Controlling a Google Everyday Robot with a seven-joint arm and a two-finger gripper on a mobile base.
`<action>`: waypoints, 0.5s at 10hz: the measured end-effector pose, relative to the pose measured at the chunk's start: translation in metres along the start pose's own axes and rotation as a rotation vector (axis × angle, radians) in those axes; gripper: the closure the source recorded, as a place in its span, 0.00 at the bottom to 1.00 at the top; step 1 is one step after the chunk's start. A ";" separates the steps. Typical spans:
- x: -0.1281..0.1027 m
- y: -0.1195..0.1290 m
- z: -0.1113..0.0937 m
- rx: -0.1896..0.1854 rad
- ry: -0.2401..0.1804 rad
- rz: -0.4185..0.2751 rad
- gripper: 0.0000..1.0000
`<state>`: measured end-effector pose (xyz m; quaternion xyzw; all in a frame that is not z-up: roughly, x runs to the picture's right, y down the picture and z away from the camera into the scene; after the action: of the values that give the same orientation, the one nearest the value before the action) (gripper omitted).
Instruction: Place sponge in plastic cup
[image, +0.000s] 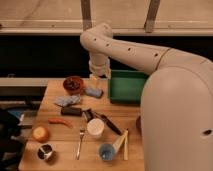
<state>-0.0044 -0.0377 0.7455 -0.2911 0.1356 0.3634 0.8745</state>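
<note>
A blue-grey sponge (93, 92) lies on the wooden table (55, 90) near its back edge, between a brown bowl and a green bin. My gripper (93, 80) hangs from the white arm directly above the sponge, high over its top. A white cup (95, 128) stands upright near the table's middle. A small blue cup (105, 151) stands near the front edge. Both cups are well in front of the gripper.
A green bin (125, 86) sits right of the sponge and a brown bowl (74, 84) left of it. A crumpled cloth (67, 101), dark bar (71, 111), red chili (60, 121), orange (40, 133), metal cup (45, 152), fork (80, 140) and black utensil (107, 122) lie around the cups.
</note>
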 end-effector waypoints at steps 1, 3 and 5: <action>-0.006 -0.001 0.001 0.008 -0.008 -0.015 0.31; -0.033 0.011 0.005 0.016 -0.016 -0.071 0.31; -0.064 0.024 0.016 0.025 0.004 -0.139 0.31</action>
<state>-0.0660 -0.0496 0.7768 -0.2897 0.1213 0.2997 0.9009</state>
